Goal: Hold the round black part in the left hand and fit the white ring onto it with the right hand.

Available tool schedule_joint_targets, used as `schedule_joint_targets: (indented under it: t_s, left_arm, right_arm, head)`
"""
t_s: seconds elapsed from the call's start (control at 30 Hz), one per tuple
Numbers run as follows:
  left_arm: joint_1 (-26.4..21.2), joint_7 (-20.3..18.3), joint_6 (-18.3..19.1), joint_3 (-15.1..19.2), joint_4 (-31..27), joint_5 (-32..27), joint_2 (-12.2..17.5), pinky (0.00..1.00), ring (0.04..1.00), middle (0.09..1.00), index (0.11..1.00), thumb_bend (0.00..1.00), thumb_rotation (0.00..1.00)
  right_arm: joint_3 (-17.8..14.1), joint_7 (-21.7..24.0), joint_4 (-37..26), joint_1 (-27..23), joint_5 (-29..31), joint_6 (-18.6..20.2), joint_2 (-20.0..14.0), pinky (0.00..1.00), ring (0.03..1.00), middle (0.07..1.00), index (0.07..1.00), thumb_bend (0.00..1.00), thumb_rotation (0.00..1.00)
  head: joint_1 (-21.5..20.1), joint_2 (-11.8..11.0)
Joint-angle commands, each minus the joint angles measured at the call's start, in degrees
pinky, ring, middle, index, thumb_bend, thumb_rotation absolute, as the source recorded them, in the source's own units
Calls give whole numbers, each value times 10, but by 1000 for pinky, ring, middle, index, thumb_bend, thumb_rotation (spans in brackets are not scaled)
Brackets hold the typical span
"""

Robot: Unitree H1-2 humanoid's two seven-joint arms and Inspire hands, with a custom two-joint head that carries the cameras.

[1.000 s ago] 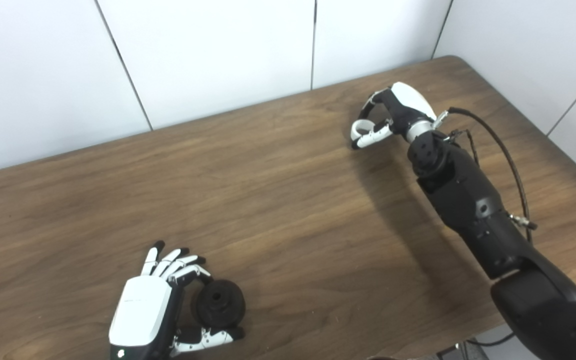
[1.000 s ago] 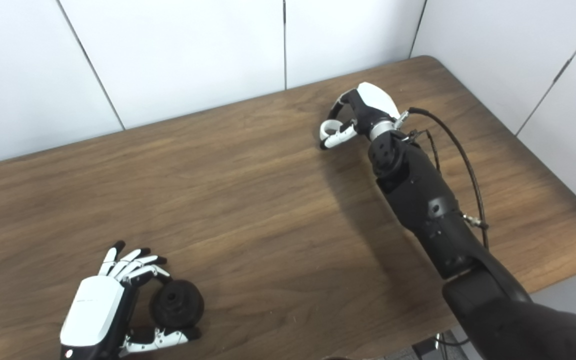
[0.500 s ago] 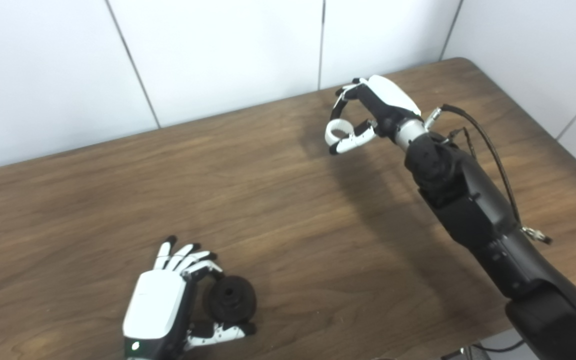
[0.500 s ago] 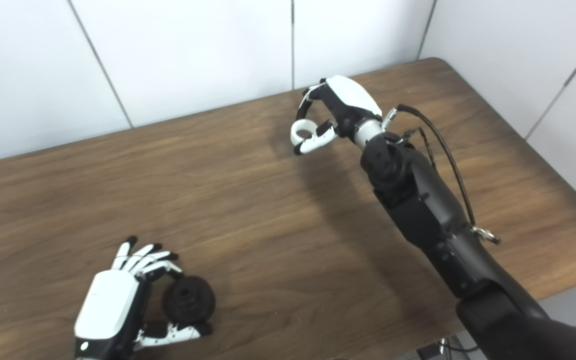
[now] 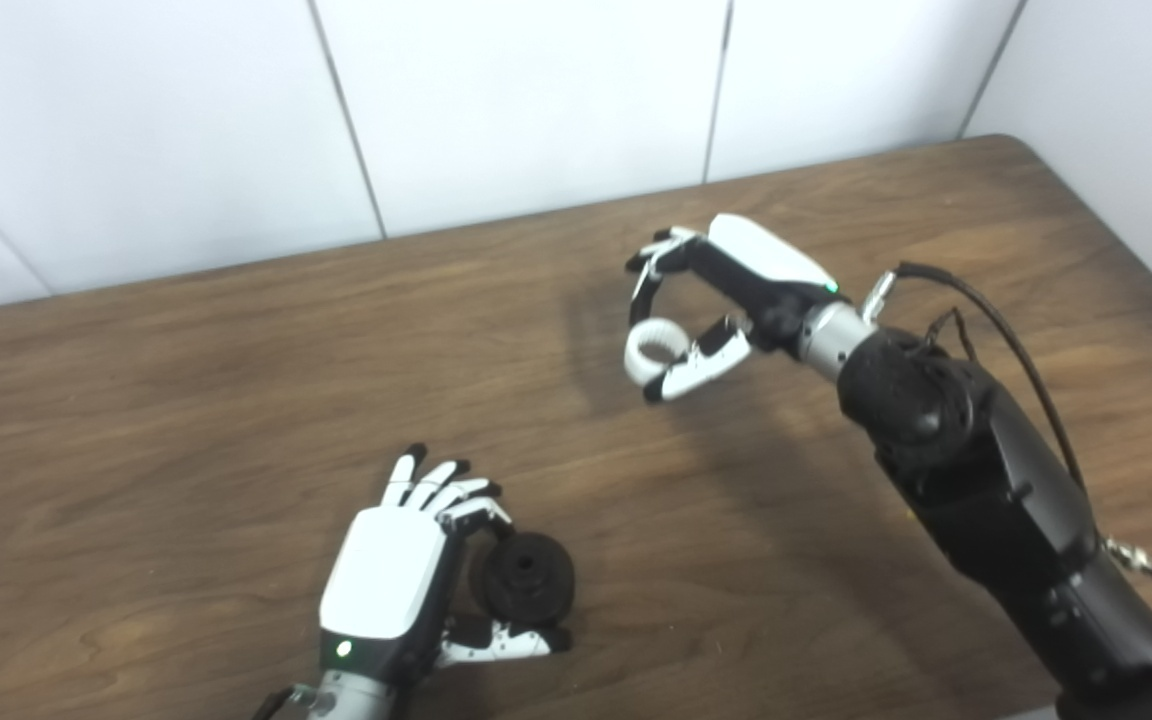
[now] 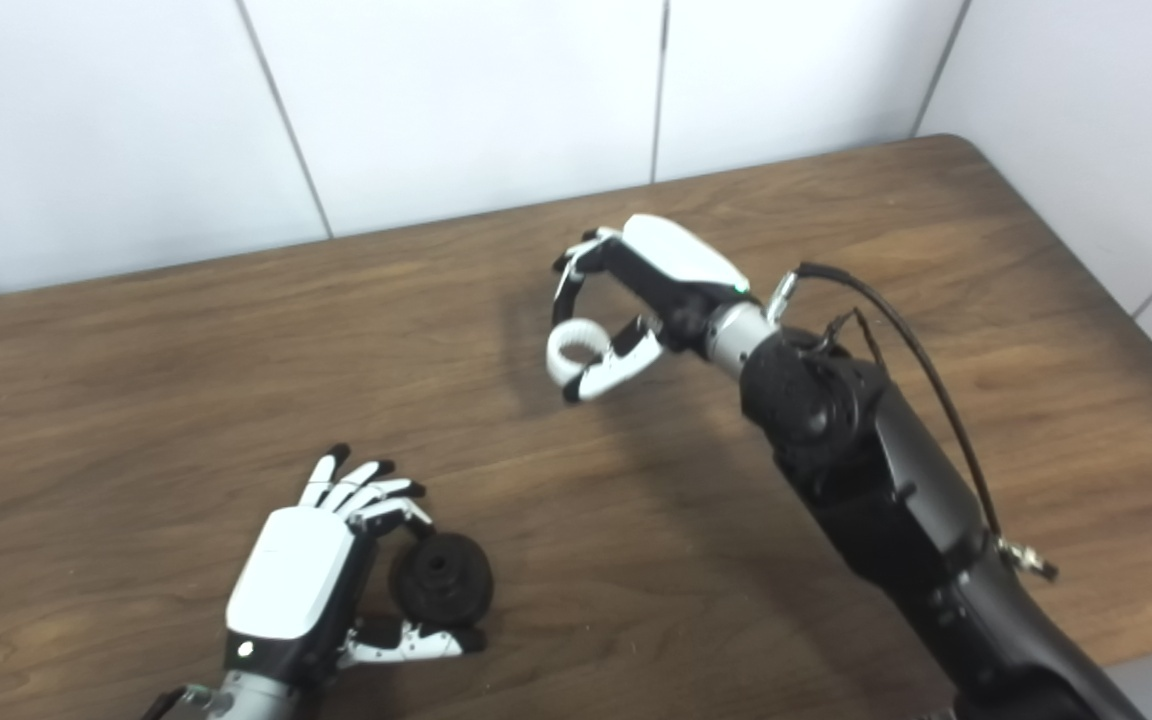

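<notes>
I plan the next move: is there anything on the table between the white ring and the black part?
Nothing visible: only bare table lies between the ring in the right hand and the black part in the left hand.

White ring (image 5: 648,349), black round part (image 5: 528,578), brown wood-grain table (image 5: 186,400).

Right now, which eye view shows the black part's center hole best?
Left eye view: the black part in the left hand sits nearer frame center, hole facing the camera. Right eye view shows the same face, farther left in the frame.
</notes>
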Motion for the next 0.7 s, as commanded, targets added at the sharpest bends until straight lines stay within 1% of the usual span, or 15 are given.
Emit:
schedule_joint_targets:
  t_s: [0.0,0.03,0.1,0.17,0.37,0.47,0.57,0.67]
  left_arm:
    - [-6,-9,7,-7,2,17,-3,1000,888,774,485,524,54]
    - [-7,-8,9,-9,2,20,-4,1000,888,776,485,524,54]
    - [-9,-4,12,-12,5,26,-7,1000,884,776,485,524,54]
    - [-11,-3,16,-16,7,30,-10,1000,884,777,485,524,55]
    - [-16,-4,26,-24,10,35,-15,1000,885,774,485,524,56]
    - [-19,-5,30,-27,10,39,-16,1000,883,777,485,524,56]
    - [-21,-8,34,-29,9,41,-17,1000,881,773,485,524,56]
    - [-22,-6,35,-31,10,39,-17,1000,879,773,485,524,55]
  right_arm:
    - [-10,18,-34,-10,-2,1,5,940,963,832,483,524,136]
    - [-10,29,-44,-7,2,1,9,940,967,834,483,524,135]
    - [-11,41,-59,2,11,1,16,905,963,831,483,524,134]
    - [-9,50,-74,10,13,1,20,890,955,825,483,524,134]
    - [-1,68,-103,38,7,0,36,937,957,821,482,523,131]
    - [5,68,-110,47,6,-4,37,944,958,820,483,524,132]
    - [12,69,-116,52,6,-6,39,989,972,829,483,523,131]
    - [19,74,-120,56,7,-3,42,998,979,833,483,523,131]
  head:
    - [5,1]
    - [6,2]
    - [18,5]
    - [23,7]
    - [34,12]
    - [38,15]
    - [40,18]
    - [41,21]
